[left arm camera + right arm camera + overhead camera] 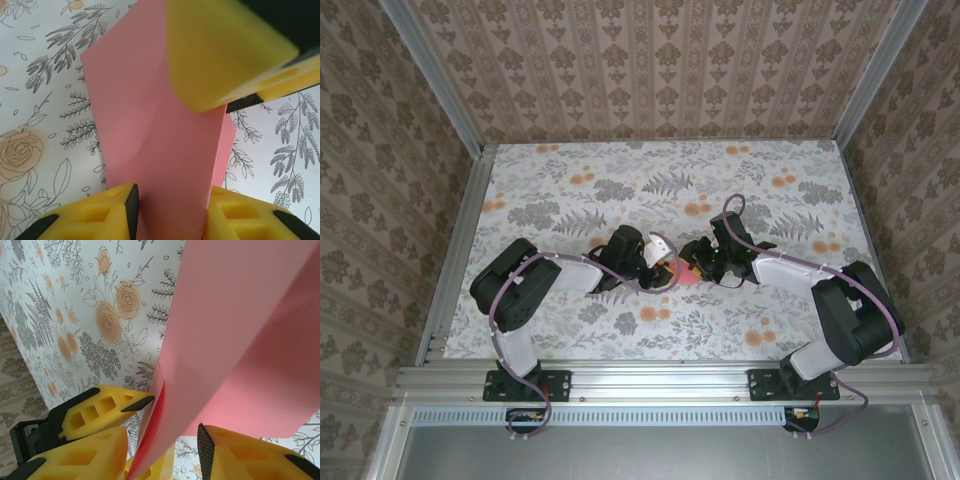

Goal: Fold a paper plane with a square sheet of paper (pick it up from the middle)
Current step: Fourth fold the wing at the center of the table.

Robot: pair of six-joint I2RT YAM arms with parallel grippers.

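Pink folded paper [686,281] lies mid-worktop [620,170]. I see my left fingers [667,266] part open, the paper running through their gap unpinched. My right fingers [696,266] straddle a raised fold, tips touching it; whether they grip I cannot tell

My gripper [162,440] stands parted at six o'clock, straddling the square sheet of paper [240,340], which sweeps up toward one o'clock. At eight o'clock the left gripper's finger [105,410] meets its folded edge above the flowered table [75,315].
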